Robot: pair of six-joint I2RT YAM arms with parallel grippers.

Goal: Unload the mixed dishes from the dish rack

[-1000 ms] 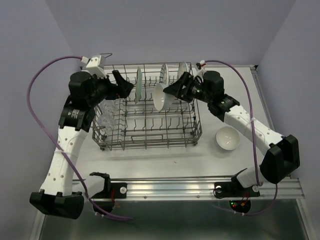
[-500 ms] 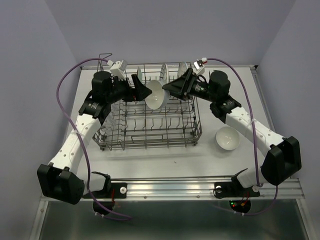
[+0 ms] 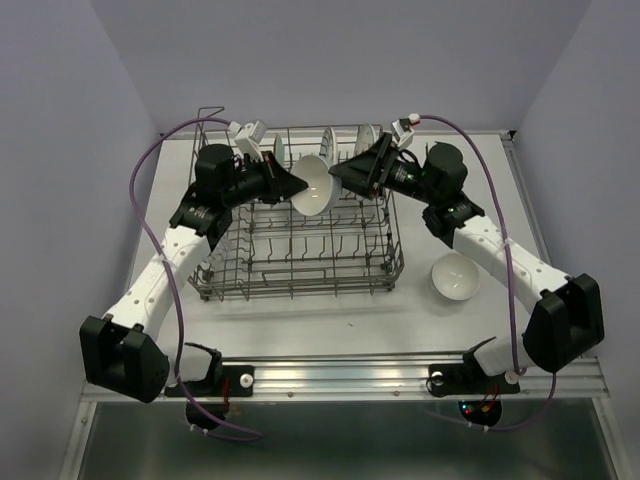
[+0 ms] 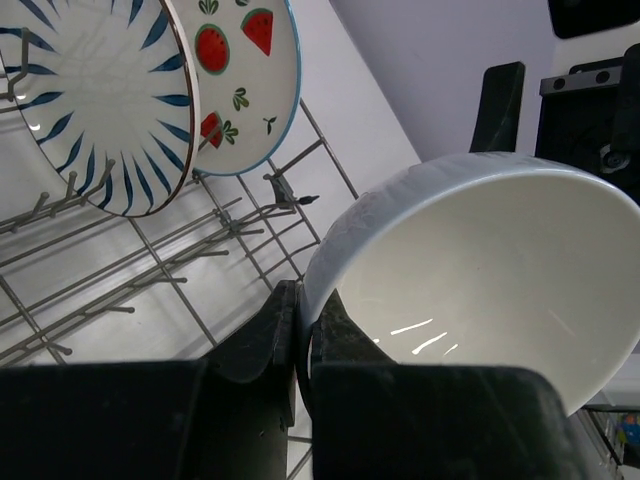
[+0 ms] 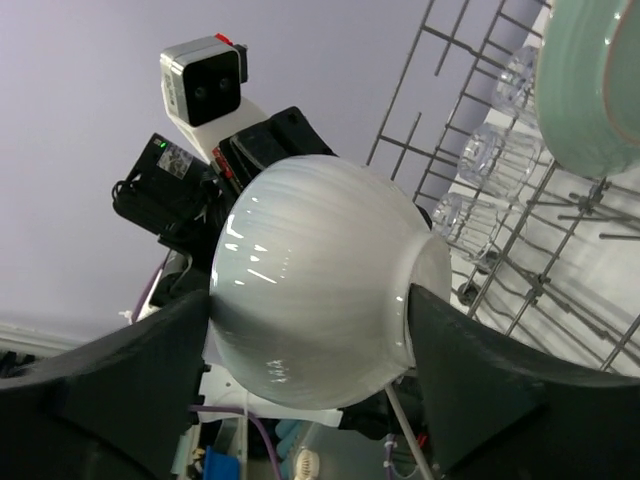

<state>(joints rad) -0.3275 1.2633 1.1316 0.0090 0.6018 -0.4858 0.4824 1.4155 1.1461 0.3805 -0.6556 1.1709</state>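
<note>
A white bowl (image 3: 313, 186) hangs tilted above the back of the dish rack (image 3: 300, 262), between my two grippers. My left gripper (image 3: 289, 183) is shut on its rim; in the left wrist view the jaws (image 4: 305, 318) pinch the bowl's (image 4: 480, 270) edge. My right gripper (image 3: 342, 177) is open, its fingers spread on either side of the bowl's (image 5: 300, 330) ribbed outside. A second white bowl (image 3: 455, 276) sits on the table to the right of the rack. A blue-striped plate (image 4: 90, 90) and a watermelon plate (image 4: 245, 80) stand in the tines.
A pale green plate (image 5: 585, 90) and clear glasses (image 5: 480, 155) stand in the rack, the glasses at its left end (image 3: 215, 245). Raised wire sides ring the rack. Purple cables loop from both wrists. A metal rail (image 3: 400, 372) runs along the near table edge.
The left arm swung in from the left and its jaws closed on the bowl's rim. The right gripper's fingers spread wider around the bowl, which rose slightly above the rack.
</note>
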